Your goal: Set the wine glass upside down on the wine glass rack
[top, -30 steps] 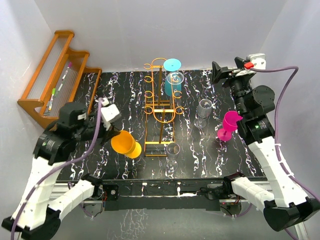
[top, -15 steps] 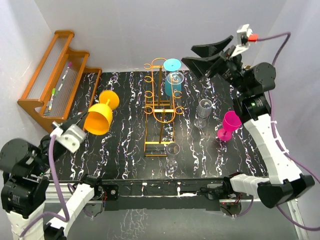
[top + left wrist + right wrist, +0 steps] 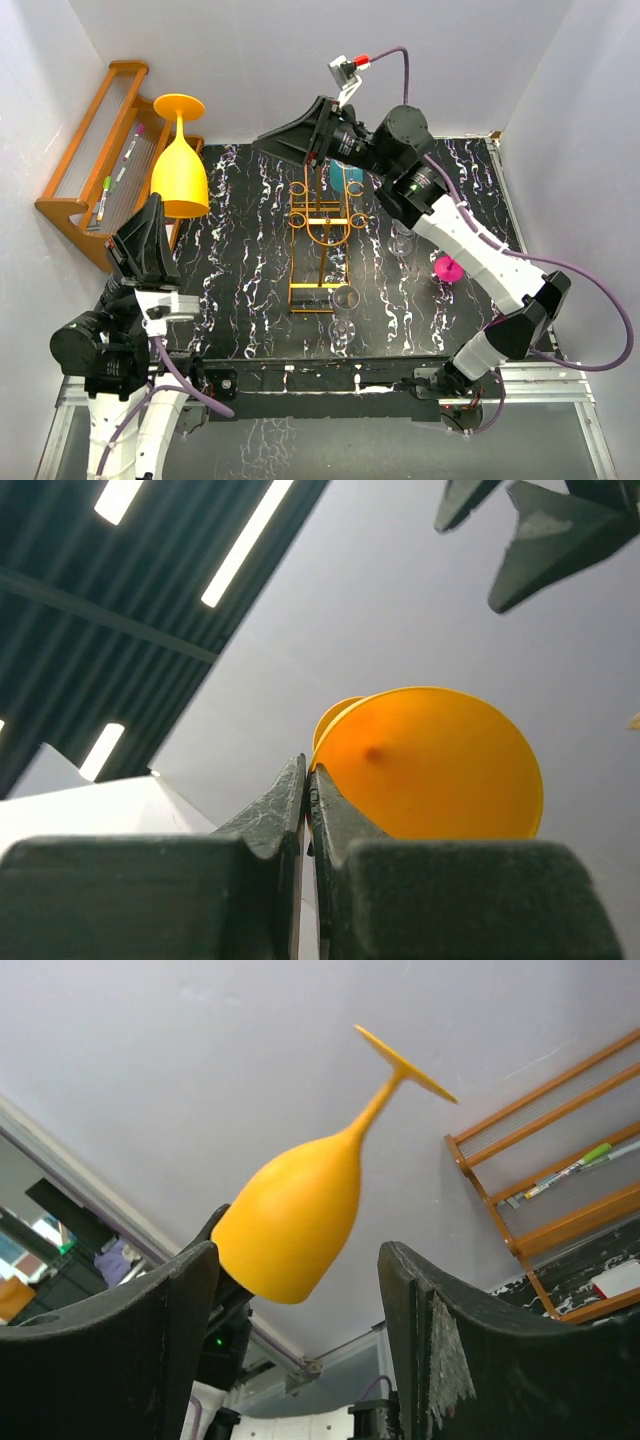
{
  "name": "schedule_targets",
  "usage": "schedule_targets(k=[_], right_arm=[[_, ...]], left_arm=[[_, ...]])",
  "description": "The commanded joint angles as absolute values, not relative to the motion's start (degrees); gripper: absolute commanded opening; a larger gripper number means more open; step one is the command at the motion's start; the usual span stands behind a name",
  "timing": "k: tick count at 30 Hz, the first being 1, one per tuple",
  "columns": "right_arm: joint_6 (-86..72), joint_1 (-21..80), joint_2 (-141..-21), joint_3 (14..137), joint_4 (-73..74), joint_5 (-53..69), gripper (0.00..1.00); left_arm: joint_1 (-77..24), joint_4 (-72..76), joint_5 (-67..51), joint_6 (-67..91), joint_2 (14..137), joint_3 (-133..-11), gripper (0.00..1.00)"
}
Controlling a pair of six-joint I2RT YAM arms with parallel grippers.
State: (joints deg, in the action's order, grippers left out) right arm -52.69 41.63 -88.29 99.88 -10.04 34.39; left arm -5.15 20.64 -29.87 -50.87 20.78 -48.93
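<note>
Above the left of the marbled black desk [image 3: 250, 265], wine glass [image 3: 181, 170] is held inverted, rim clamped by left end effector [image 3: 306, 780]; right end effector [image 3: 297, 1252] is held open over wine glass rack [image 3: 318, 228]; white walls [image 3: 300, 60] around.

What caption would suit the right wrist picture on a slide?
Orange wine glass held foot-up, framed by the open right tool; wooden shelf behind.

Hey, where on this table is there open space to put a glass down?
Bare table lies between the wooden shelf and the wine glass rack, and at the far right corner. Right of the rack is crowded: two clear glasses, a pink glass.
</note>
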Motion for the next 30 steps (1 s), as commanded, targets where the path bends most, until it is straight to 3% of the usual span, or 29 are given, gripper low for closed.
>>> schedule_targets(k=[1,7,13,22,30], right_arm=[[-56.5,43.7,-87.6,99.0,-15.9,25.5,0.67],[-55.9,49.2,-89.5,93.9,-29.8,15.3,0.64],[-57.7,52.1,-97.0,100.2,-36.7,16.1,0.56],[-57.8,53.4,-104.0,108.1,-36.2,17.0,0.49],[-59.9,53.4,-102.8,105.2,-40.5,14.9,0.44]], left_arm=[[-3.3,39.7,-33.4,-55.1,20.7,-46.5,0.00],[-1.0,44.5,-37.8,-54.9,18.6,-42.0,0.00],[0.5,46.3,-39.9,-54.5,17.9,-40.7,0.00],[1.3,45.4,-42.9,-54.1,16.7,-39.7,0.00],[1.5,45.2,-43.5,-54.9,16.0,-38.3,0.00]])
